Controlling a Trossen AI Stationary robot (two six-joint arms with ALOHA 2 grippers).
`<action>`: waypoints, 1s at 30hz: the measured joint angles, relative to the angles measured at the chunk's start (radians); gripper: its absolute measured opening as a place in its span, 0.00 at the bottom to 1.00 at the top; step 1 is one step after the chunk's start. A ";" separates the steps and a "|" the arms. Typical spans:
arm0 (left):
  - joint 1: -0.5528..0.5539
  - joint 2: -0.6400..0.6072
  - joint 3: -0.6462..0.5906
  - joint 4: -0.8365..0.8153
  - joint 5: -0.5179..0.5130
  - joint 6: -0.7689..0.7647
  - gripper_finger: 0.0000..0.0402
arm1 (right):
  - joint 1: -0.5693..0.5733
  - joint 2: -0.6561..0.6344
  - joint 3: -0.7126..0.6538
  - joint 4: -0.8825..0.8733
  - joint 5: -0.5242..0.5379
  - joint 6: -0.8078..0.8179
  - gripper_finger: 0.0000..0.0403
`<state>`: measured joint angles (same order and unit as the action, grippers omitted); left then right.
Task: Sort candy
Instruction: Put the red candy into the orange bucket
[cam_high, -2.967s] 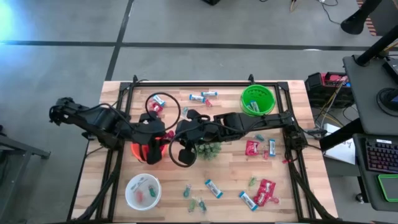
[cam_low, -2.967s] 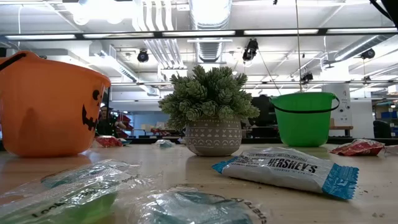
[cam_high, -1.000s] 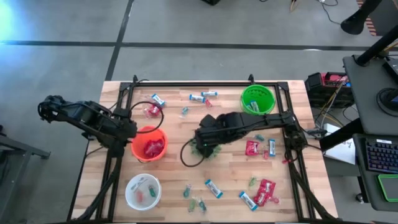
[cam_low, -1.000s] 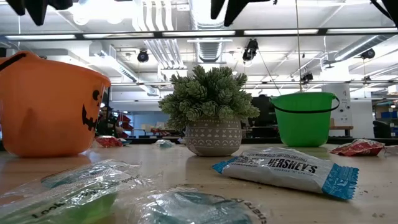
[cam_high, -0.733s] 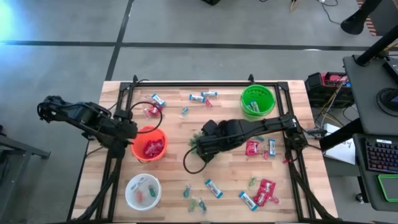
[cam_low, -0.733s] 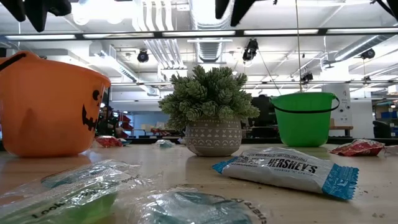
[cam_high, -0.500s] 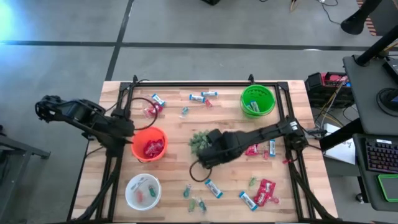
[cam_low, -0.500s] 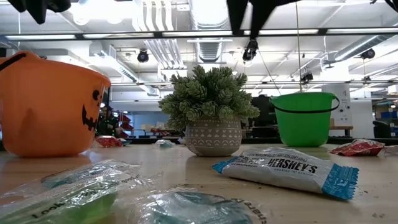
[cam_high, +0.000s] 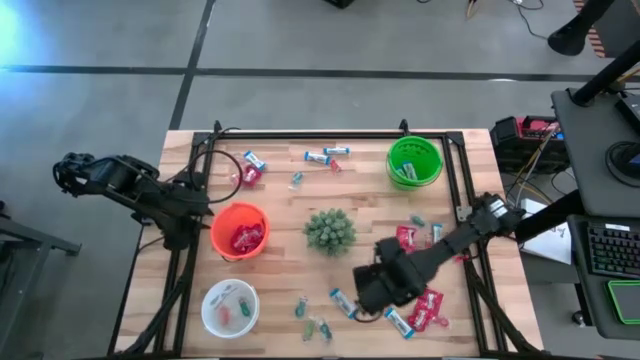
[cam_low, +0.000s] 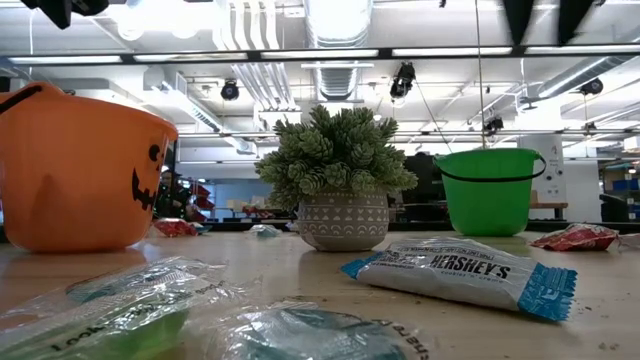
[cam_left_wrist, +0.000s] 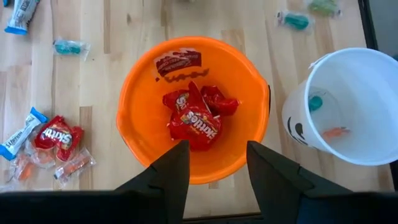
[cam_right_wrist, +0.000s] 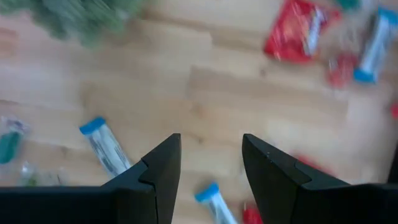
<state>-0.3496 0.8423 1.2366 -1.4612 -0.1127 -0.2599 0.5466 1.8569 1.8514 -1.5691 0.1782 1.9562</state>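
Candy lies scattered on the wooden table: red packets (cam_high: 407, 238) (cam_high: 428, 308), blue-and-white bars (cam_high: 343, 302) (cam_high: 399, 322) (cam_high: 318, 157) and small teal pieces (cam_high: 300, 307). More red packets (cam_left_wrist: 194, 118) lie in the orange bowl (cam_high: 240, 230). My left gripper (cam_left_wrist: 217, 167) hangs open, high over that bowl's left rim, holding nothing. My right gripper (cam_right_wrist: 211, 163) points down, open and holding nothing, above the near right of the table. It stands between two blue-and-white bars (cam_right_wrist: 102, 146) (cam_right_wrist: 214, 198). In the low view only its fingertips (cam_low: 520, 15) show at the top.
A white bowl (cam_high: 230, 307) with a few small pieces stands near left. A green bowl (cam_high: 415, 162) holding a bar stands far right. A small potted plant (cam_high: 330, 230) sits mid-table. A black frame (cam_high: 330, 133) rims the work area.
My right gripper has swung from above the plant toward the table's near right, has sunk lower and has rolled about its own axis, opening. My left gripper has drawn slightly back toward the left edge, over the orange bowl's left rim.
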 joint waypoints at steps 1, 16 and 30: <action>0.000 0.001 0.000 0.004 0.000 0.005 0.35 | 0.017 -0.006 -0.015 0.003 -0.007 0.038 0.40; 0.000 0.004 0.000 0.019 -0.002 0.020 0.35 | 0.198 -0.019 -0.164 0.168 -0.149 0.348 0.40; 0.000 0.004 -0.001 0.021 -0.001 0.016 0.35 | 0.233 -0.048 -0.333 0.279 -0.267 0.417 0.51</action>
<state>-0.3496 0.8467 1.2358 -1.4406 -0.1139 -0.2440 0.7792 1.8084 1.5187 -1.2897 -0.0883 2.3730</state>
